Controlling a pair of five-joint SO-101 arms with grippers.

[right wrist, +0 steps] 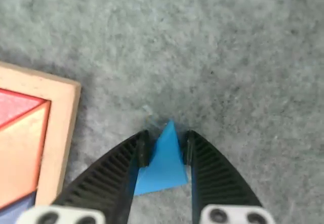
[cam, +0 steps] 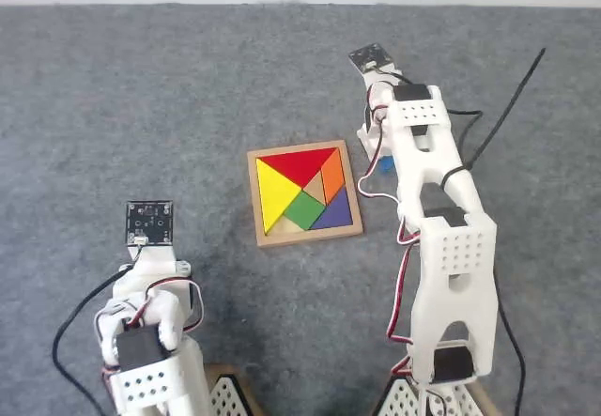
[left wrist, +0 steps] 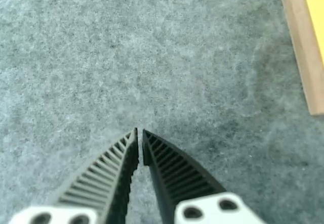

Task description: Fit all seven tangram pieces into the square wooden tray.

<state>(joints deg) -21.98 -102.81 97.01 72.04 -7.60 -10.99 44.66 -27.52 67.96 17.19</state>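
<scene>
Ribbed right jaws around blue triangle (right wrist: pixel 162 163)

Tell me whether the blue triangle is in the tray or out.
Out: right claw grips the blue triangle over carpet, beside the wooden tray.

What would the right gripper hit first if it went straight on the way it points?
Most likely the grey carpet: beyond the right gripper and the tip of the blue triangle it holds, nothing else lies ahead. The wooden tray sits off to one side, out of that line. Depth is unclear.
</scene>
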